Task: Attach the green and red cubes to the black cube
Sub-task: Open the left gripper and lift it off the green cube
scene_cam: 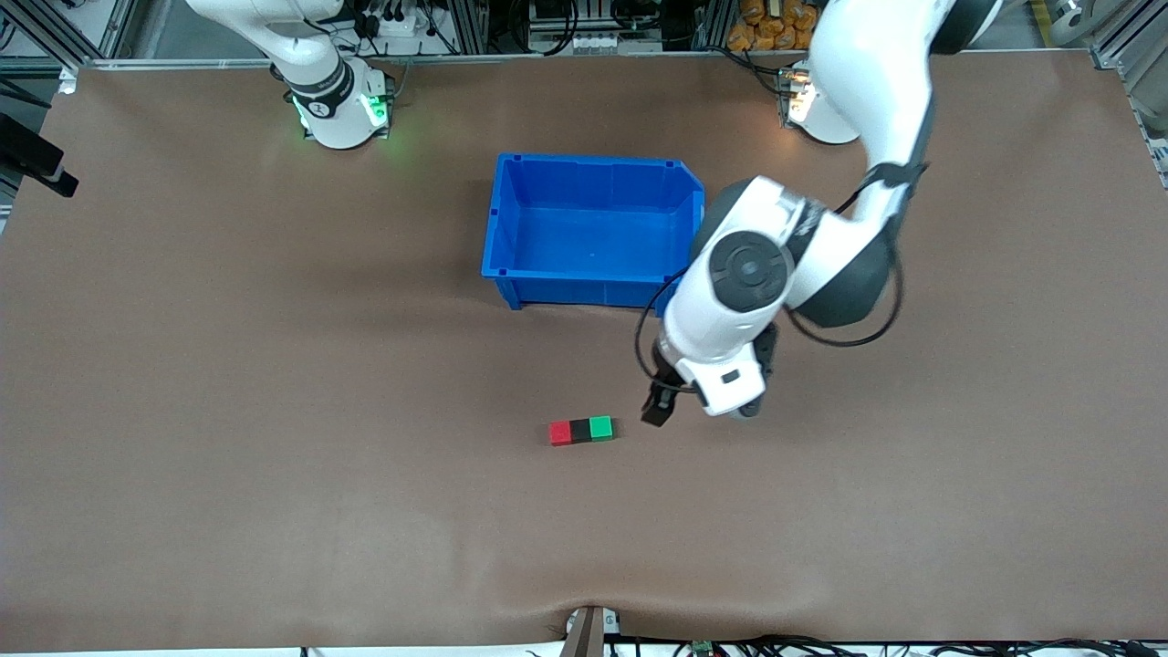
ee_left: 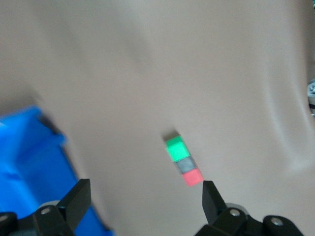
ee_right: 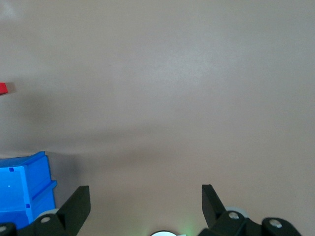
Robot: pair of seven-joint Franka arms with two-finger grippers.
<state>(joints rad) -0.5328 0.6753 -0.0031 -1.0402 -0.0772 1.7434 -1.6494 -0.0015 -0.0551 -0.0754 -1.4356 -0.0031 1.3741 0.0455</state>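
- Since the red cube (scene_cam: 560,432), black cube (scene_cam: 580,430) and green cube (scene_cam: 600,427) already sit touching in one row, black in the middle, the attach step looks done from where I stand.
- Left gripper (scene_cam: 659,407) hangs just beside the green end of the row, toward the left arm's end of the table, well above the mat, apart from the cubes.
- Its fingers are spread wide with nothing between them; the left wrist view shows the row (ee_left: 183,161) lying free past the fingertips (ee_left: 210,194).
- Right gripper (ee_right: 142,201) is parked up near its own base, fingers released and empty; that arm waits.
- Blue bin (scene_cam: 593,233) sits beside the left arm's wrist, empty, not in play.
- Judgement: we're at the retreat stage. Next move calls for a straight lift away from the row, no sideways sweep toward the green cube, or the joint may get knocked apart.
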